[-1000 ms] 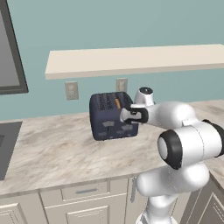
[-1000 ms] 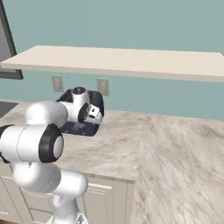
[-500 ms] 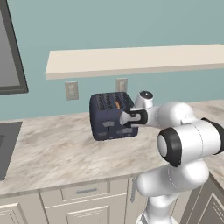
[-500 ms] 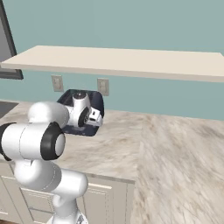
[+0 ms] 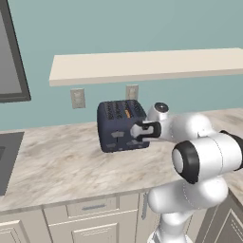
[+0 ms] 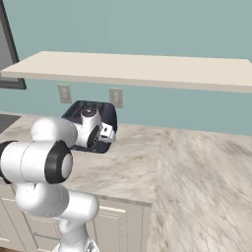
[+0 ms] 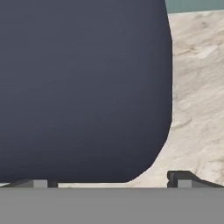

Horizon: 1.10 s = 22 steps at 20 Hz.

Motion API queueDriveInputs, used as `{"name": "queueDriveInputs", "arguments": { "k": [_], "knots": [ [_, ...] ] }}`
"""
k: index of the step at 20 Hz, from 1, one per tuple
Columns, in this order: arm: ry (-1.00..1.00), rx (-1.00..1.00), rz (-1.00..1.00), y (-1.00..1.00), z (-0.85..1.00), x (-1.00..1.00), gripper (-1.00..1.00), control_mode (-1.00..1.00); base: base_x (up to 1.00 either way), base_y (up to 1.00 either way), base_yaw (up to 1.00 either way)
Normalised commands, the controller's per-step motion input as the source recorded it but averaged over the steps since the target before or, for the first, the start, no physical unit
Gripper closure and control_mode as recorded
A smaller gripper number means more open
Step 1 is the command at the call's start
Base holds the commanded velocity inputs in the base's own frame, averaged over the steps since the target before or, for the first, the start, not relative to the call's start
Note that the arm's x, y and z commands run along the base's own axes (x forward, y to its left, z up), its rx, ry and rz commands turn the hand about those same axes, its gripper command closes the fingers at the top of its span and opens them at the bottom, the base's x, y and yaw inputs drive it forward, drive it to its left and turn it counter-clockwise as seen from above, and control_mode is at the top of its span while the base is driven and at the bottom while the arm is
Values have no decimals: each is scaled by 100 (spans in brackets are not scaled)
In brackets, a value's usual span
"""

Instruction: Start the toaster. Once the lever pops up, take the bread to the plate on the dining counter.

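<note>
The dark navy toaster [image 5: 116,124] stands on the marble worktop near the back wall. A thin golden edge of the bread [image 5: 127,114] shows in one top slot. My gripper [image 5: 137,132] is held level against the right part of the toaster's front, open, with nothing between its fingers. In the right base view my arm covers most of the toaster [image 6: 112,117], and the gripper [image 6: 111,136] sits at its near side. In the hand view the toaster's [image 7: 83,87] dark wall is very close, with the gripper [image 7: 109,181] spread wide at its lower edge. The plate and the dining counter are out of view.
A pale shelf [image 5: 142,66] hangs above the toaster, with two wall outlets [image 5: 77,98] beneath it. The worktop [image 5: 57,166] runs left to a dark inset [image 5: 7,156] and turns toward me on the right [image 6: 206,177]. Cabinet drawers [image 5: 90,209] lie below.
The hand has sunk slightly along the toaster's front, and the elbow has shifted a little lower. The toaster and the bread have stayed put.
</note>
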Motion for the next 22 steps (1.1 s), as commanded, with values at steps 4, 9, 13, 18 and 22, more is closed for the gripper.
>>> {"name": "queueDriveInputs", "arguments": {
  "k": [4, 9, 13, 18, 22],
  "knots": [
    [-9, 0, -3, 0, 22, -33, -100, -100, 0, 0, 0],
    [-2, 0, -10, 0, 66, -26, -100, -100, 0, 0, 0],
    [1, 0, -11, 5, 75, -4, -100, -100, 0, 0, 0],
    [8, 0, -8, 13, 65, 0, -100, -100, 0, 0, 0],
    [5, 0, -3, 23, 23, 2, -100, -100, 0, 0, 0]
  ]
}}
